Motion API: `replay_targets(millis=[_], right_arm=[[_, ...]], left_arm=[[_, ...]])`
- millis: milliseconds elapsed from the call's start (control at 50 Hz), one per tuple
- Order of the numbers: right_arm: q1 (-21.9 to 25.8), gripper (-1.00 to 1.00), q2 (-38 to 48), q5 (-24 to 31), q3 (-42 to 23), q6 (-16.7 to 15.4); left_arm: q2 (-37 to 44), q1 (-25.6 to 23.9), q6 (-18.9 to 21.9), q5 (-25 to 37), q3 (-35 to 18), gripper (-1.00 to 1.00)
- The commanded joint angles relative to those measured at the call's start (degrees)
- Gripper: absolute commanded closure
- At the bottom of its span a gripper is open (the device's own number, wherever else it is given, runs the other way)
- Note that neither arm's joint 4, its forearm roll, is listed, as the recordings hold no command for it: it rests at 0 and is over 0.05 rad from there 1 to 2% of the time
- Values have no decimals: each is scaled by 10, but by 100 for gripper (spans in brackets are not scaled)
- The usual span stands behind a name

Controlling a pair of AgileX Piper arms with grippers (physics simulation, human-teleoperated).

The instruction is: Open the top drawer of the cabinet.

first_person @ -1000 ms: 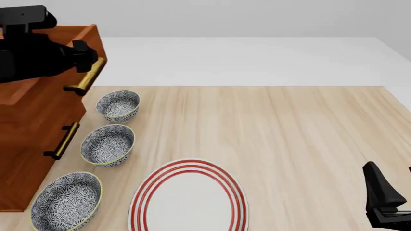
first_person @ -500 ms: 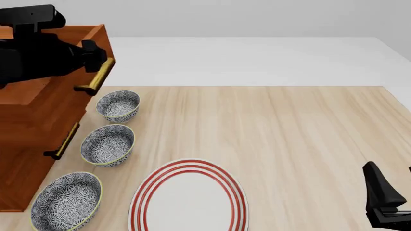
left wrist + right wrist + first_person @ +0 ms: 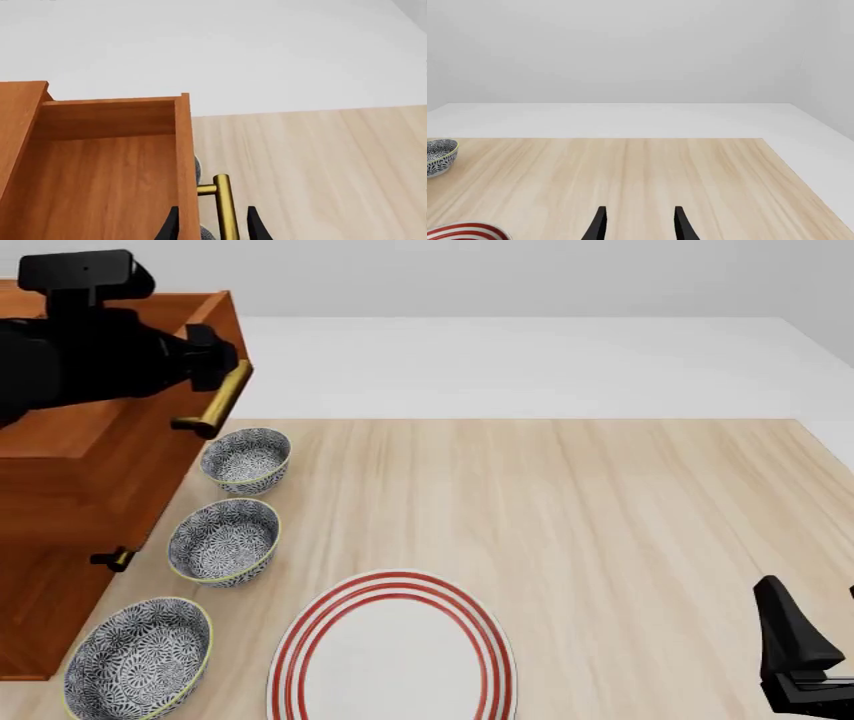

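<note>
The reddish-brown cabinet (image 3: 40, 580) stands at the table's left edge. Its top drawer (image 3: 134, 440) is pulled out to the right, showing a bare wooden inside (image 3: 107, 175). The brass bar handle (image 3: 224, 390) sits on the drawer's front. My left gripper (image 3: 220, 358) reaches over the drawer to that front. In the left wrist view the left gripper (image 3: 213, 227) has its jaws apart: one finger is on the drawer's inner side, the other is outside the handle (image 3: 225, 205), with a gap on both sides. My right gripper (image 3: 817, 630) stands open at the near right, holding nothing (image 3: 640, 227).
Three patterned bowls (image 3: 247, 458) (image 3: 224, 540) (image 3: 140, 655) line up beside the cabinet, under the drawer's front. A red-ringed white plate (image 3: 394, 650) lies near the front edge. One end of a lower brass handle (image 3: 114, 560) shows below the drawer.
The top drawer has slid farther out to the right, with my left gripper moving along at its handle. It now covers more of the lower handle. The right arm has not moved.
</note>
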Motion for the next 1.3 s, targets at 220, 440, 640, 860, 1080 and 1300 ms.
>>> replay_targets(millis=[220, 440, 640, 860, 1080, 1300], right_arm=[[0, -100, 0, 0, 0, 0], [0, -100, 0, 0, 0, 0], [0, -100, 0, 0, 0, 0], [0, -100, 0, 0, 0, 0], [0, -100, 0, 0, 0, 0], [0, -100, 0, 0, 0, 0]], left_arm=[[51, -14, 33, 1, 29, -100], [50, -21, 28, -1, 30, -100], [50, -27, 25, -2, 37, -100], [44, -31, 26, 3, 35, -100], [41, -38, 20, 3, 38, -100], [44, -43, 17, 3, 33, -100]])
